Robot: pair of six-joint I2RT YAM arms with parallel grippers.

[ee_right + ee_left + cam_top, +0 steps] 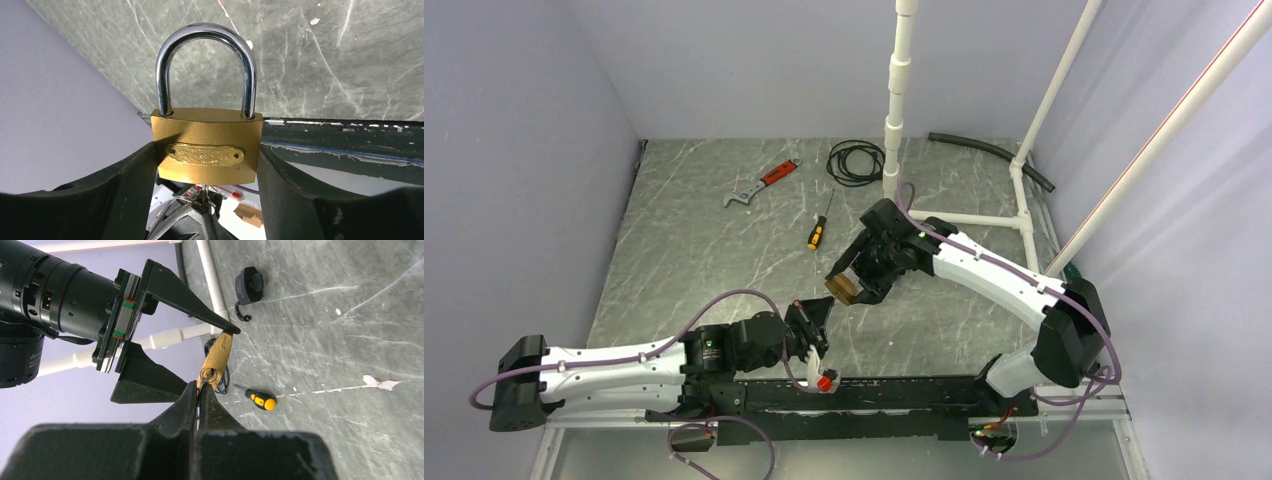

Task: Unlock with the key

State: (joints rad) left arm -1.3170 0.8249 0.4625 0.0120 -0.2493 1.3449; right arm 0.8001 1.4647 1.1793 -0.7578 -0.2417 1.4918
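Centre of top view: right end effector (848, 287) clamping brass padlock with chrome shackle (207, 145) by narrow edges, holding it clear above grey marble-look worktop (724, 250). Just lower left of it, left end effector (199, 394) pinching together on small metal key (203, 191), so left arm doing the turning. Key shaft lying in line with lock's long axis, meeting keyway in bottom face. Both shackle legs sitting in body. Key blade hiding behind fingers; insertion depth impossible judging.

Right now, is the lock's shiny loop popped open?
No, both ends of the silver loop sit inside the brass padlock.
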